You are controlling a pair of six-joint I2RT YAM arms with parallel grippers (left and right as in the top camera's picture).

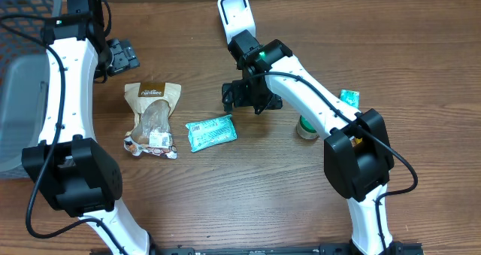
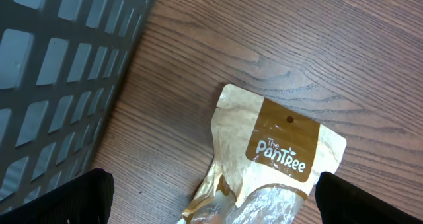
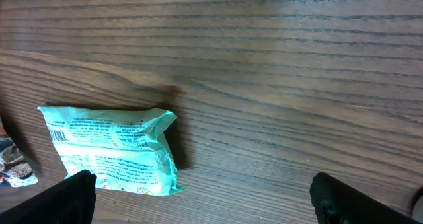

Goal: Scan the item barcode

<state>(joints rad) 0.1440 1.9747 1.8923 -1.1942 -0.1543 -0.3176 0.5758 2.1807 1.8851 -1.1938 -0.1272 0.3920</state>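
A gold Pantree pouch (image 1: 154, 104) lies flat left of centre, and a teal packet (image 1: 211, 132) lies to its right. My left gripper (image 1: 120, 57) hangs open above the pouch's upper left. In the left wrist view the pouch (image 2: 271, 154) reaches in between the open left gripper (image 2: 211, 204). My right gripper (image 1: 244, 95) stands open just up and right of the teal packet. The right wrist view has the teal packet (image 3: 109, 148) by the left finger of the open right gripper (image 3: 205, 204), which holds nothing. A white scanner-like device (image 1: 235, 14) stands at the back.
A grey slatted basket (image 1: 22, 59) fills the far left and shows as a wall (image 2: 59, 72) close to the left gripper. The pouch's near end is printed. A green-lidded jar (image 1: 307, 127) and a small teal sachet (image 1: 349, 98) sit right.
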